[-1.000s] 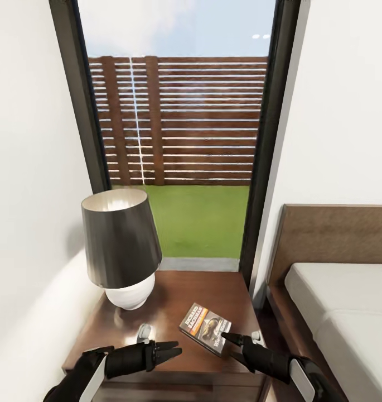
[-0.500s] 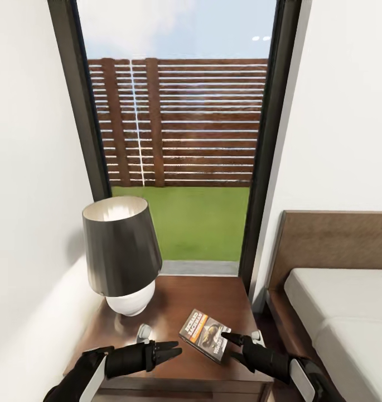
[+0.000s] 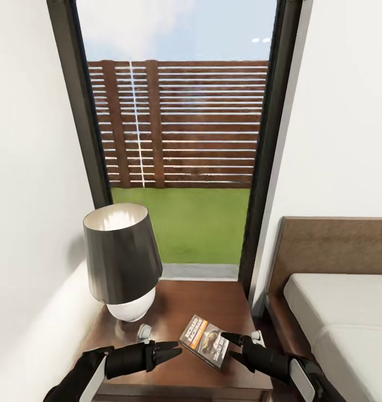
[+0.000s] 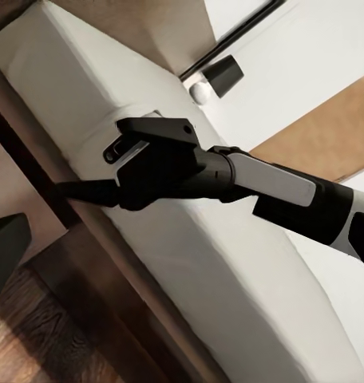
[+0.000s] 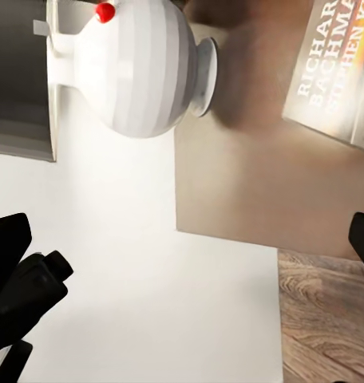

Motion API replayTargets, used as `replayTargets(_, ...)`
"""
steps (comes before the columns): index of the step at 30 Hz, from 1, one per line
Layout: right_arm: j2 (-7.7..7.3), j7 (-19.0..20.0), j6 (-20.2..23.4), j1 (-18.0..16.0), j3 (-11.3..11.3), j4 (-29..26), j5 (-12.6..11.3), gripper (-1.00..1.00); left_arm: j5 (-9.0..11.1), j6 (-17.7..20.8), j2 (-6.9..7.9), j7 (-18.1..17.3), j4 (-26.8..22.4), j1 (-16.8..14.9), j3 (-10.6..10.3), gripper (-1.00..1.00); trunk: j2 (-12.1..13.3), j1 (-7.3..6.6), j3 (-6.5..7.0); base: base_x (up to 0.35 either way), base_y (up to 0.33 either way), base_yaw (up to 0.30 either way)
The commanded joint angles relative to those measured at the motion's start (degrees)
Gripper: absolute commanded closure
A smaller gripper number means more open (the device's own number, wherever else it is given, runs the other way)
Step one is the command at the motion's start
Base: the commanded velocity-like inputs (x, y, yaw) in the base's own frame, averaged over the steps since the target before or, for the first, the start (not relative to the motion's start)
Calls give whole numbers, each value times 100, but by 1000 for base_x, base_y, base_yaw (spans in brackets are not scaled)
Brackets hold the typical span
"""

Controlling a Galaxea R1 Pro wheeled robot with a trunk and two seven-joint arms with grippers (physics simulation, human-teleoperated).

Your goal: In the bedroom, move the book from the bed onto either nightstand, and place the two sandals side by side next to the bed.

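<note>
Since the book point(image 3: 206, 341) already lies flat on the nightstand point(image 3: 224, 296), near its front edge, the job now is to let it be and pull away without bumping it. The right end effector point(image 3: 228, 345) has its two fingers spread apart, with the book's near corner just between or beside the tips, so it looks let go and not squeezed. I think the best move is to draw that arm straight back and a little up, so no finger drags the cover toward the edge. The book sits close to the front, so a small push could tip it off onto the floor point(image 5: 326, 319). The left end effector point(image 3: 169, 352) hovers over the front of the nightstand, on the book's other side, its fingers spread wide apart and holding nothing. It should stay clear of the book too. Behind the book stands a lamp point(image 3: 122, 259) with a dark shade and a round white base, and a tiny pale thing point(image 3: 144, 331) sits near that base; I cannot tell what it is. The bed point(image 3: 335, 318) is to the right, just beside the nightstand. Next come the sandals, so the robot will need to turn away and look for them.
</note>
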Motion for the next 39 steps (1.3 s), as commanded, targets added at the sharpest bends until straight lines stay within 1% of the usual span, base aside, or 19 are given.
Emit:
replayTargets(1,0,9,28,-3,-12,-2,-6,-100,51,60,8,25,2,-3,-27,-100,39,-24,13,0,0,0)
replayTargets(7,-7,17,23,-3,3,-13,-6,-100,50,43,8,436,21,-3,-27,-100,280,-155,120,0,0,0)
replayTargets(8,-20,57,3,-3,16,-13,4,-100,34,15,8,579,200,-3,-29,-100,320,-177,138,0,0,0)
replayTargets(10,-43,148,-9,0,17,-8,31,-100,29,1,8,614,266,-3,-32,-100,400,-221,174,0,0,0)
replayTargets(14,-76,528,-23,25,16,7,69,-100,23,-54,8,649,380,-3,-42,-100,560,-309,246,0,0,0)
replayTargets(15,-117,638,-30,37,16,30,82,-100,16,-121,8,657,471,-3,-43,-100,601,-331,264,0,0,0)
replayTargets(17,-226,690,-106,46,16,76,124,-100,-5,-216,12,693,578,-3,-40,-100,681,-375,300,0,0,0)
replayTargets(18,-318,709,-270,51,16,122,184,-100,-23,-291,20,753,655,-3,-39,-100,721,-397,318,0,0,0)
replayTargets(19,-366,717,-394,54,16,160,227,-100,-32,-333,28,792,694,-3,-38,-100,761,-419,336,0,0,0)
replayTargets(20,-458,728,-710,59,16,269,333,-100,-45,-424,40,879,775,-3,-37,-100,801,-441,354,0,0,0)
replayTargets(21,-532,735,-1142,62,16,476,480,-100,-53,-545,56,1001,901,-3,-37,-100,841,-463,372,0,0,0)
replayTargets(22,-583,739,-1531,64,16,698,616,-100,-58,-667,72,1121,1035,-3,-36,-100,881,-485,390,0,0,0)
replayTargets(23,-613,742,-1857,65,16,919,736,-100,-62,-802,87,1246,1171,-3,-36,-100,921,-507,408,0,0,0)
replayTargets(25,-640,743,-2225,66,16,1227,873,-100,-65,-1025,100,1443,1362,-3,-36,-100,1002,-551,444,0,0,0)
replayTargets(28,-658,741,-2588,67,16,1511,966,-100,-67,-1318,108,1685,1614,-3,-36,-100,1122,-617,497,0,0,0)
replayTargets(29,-663,740,-2819,67,16,1621,998,-100,-67,-1511,110,1828,1775,-3,-36,-100,1162,-639,515,0,0,0)
replayTargets(33,-668,735,-3109,67,16,1705,1019,-100,-68,-1768,110,2078,1935,-3,-40,-100,1322,-726,587,0,0,0)
replayTargets(37,-671,718,-3209,67,16,1735,1022,-100,-68,-1898,112,2381,1981,-1,-40,-100,1483,-814,659,0,0,0)
replayTargets(39,-672,709,-3230,67,16,1748,1022,-100,-68,-1920,113,2471,1989,3,-38,-100,1563,-858,695,0,0,0)
